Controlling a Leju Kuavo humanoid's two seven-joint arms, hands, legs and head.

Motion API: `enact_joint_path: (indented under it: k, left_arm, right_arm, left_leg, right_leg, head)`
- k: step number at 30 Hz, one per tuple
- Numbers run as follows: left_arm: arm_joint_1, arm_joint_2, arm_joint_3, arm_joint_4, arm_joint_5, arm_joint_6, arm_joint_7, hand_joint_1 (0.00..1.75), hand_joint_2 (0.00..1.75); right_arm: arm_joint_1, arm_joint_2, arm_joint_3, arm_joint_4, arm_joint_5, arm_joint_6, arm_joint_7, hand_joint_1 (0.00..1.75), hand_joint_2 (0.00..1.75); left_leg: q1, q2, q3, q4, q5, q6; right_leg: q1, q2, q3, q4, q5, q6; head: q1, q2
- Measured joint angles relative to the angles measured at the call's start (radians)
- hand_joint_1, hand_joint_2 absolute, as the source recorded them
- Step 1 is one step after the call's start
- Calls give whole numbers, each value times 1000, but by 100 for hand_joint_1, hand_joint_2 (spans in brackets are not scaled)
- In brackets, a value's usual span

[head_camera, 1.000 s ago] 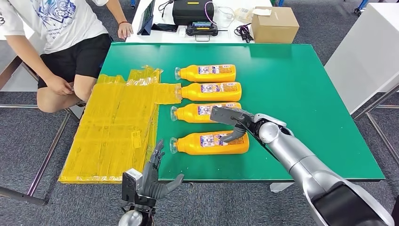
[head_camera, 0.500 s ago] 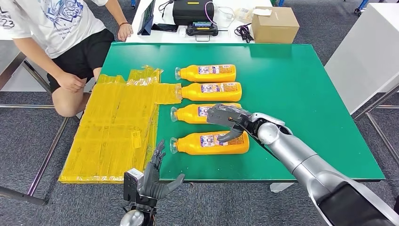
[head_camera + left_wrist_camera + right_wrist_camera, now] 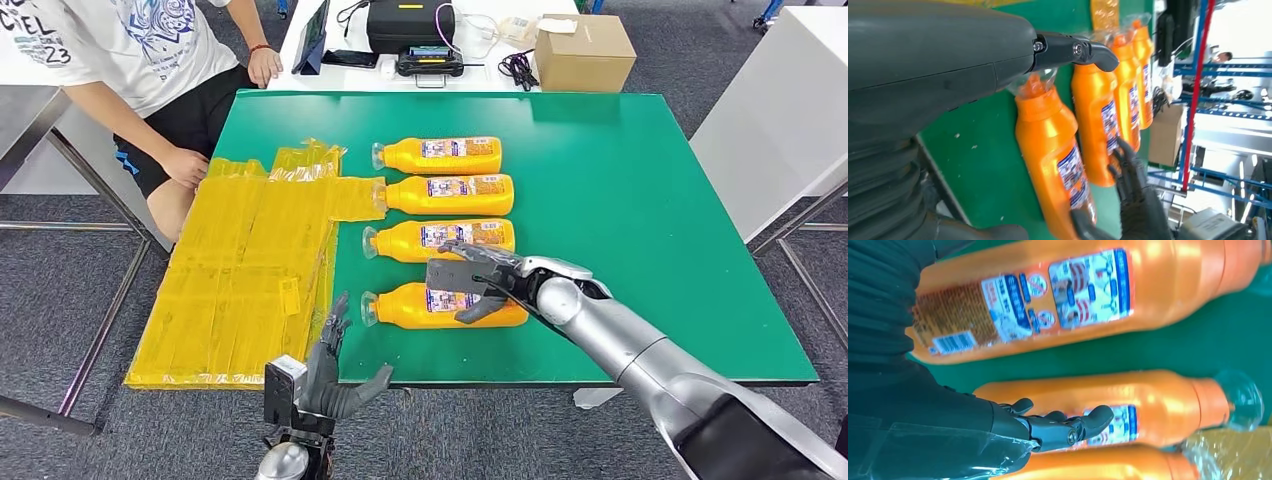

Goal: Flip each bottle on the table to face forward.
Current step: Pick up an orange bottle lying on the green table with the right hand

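1. The left robot hand [image 3: 325, 380] hangs off the worktop's [image 3: 640, 200] near edge, fingers spread, holding nothing.
2. The nearest bottle [image 3: 445, 305] lies on its side, long axis crosswise, cap to the robot's left.
3. The right robot hand [image 3: 470, 280] is directly above it, fingers apart, not visibly gripping.
4. Three more bottles [image 3: 445, 195] lie parallel beyond, close alongside.
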Motion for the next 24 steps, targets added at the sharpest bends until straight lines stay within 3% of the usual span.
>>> enact_joint_path:
  k: [24]
  left_arm:
    - [-19, 0, 20, -36, -13, 20, -10, 0, 175]
  right_arm:
    - [23, -58, 49, -5, -23, 21, 4, 0, 175]
  left_leg:
    - [0, 0, 0, 0, 0, 0]
  right_leg:
    - [0, 0, 0, 0, 0, 0]
  head:
    - [0, 0]
